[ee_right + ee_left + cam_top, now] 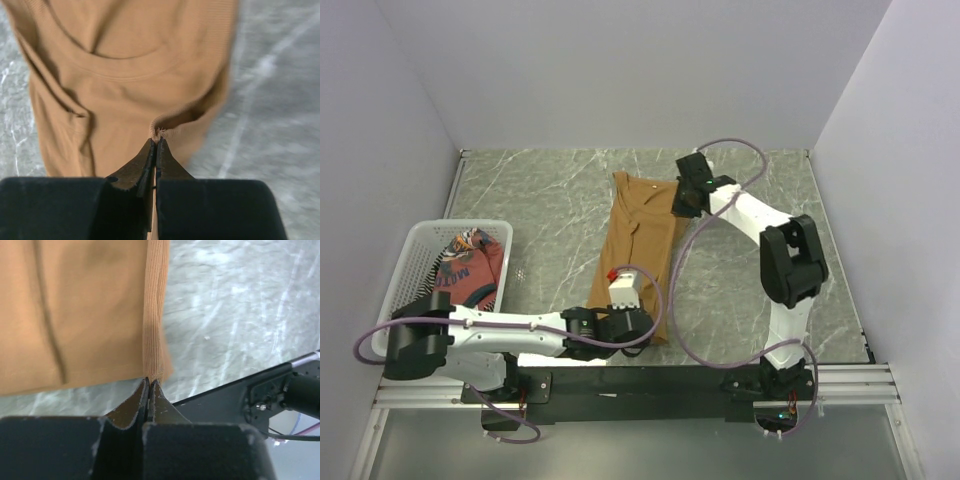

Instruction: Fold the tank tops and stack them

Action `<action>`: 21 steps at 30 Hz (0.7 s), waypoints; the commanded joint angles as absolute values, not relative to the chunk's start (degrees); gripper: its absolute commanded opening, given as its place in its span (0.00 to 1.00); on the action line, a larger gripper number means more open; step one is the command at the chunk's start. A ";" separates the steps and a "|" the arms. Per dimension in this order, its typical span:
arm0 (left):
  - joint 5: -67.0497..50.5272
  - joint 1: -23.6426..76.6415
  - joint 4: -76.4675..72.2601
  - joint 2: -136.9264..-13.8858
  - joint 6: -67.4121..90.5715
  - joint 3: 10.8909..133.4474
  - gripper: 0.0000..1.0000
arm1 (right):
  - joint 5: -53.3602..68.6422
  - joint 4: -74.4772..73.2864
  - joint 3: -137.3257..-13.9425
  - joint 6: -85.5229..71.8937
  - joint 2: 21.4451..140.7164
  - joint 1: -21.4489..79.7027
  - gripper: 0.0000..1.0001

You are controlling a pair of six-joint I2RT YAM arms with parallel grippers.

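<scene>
The tan-brown tank top [638,250] lies lengthwise on the marbled table, folded narrow. My left gripper [638,322] is shut on its near hem corner, seen in the left wrist view [151,381] where the ribbed edge [155,315] runs up from the jaws. My right gripper [682,205] is shut on the side edge at the underarm, seen in the right wrist view [158,139], with the neckline [125,55] beyond. The rust-red tank top [480,262] and the striped tank top [448,262] lie bunched in the white basket [420,240].
The basket stands at the left edge of the table. Grey walls close in the back and sides. A black rail [650,380] with the arm bases runs along the near edge. The right arm's cable [682,260] loops beside the top.
</scene>
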State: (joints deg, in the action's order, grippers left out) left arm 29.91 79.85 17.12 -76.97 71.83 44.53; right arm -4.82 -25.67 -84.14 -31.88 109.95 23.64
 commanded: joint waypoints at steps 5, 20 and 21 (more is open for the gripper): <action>31.03 78.58 20.39 -70.14 79.54 37.71 0.01 | -8.61 -30.49 -96.22 -32.52 118.65 28.38 0.00; 27.43 77.25 23.29 -66.18 83.58 29.89 0.00 | -11.60 -32.26 -103.00 -32.61 124.63 33.22 0.00; 26.81 77.17 23.03 -66.53 83.76 29.62 0.01 | -11.78 -32.17 -103.09 -32.61 124.98 33.48 0.00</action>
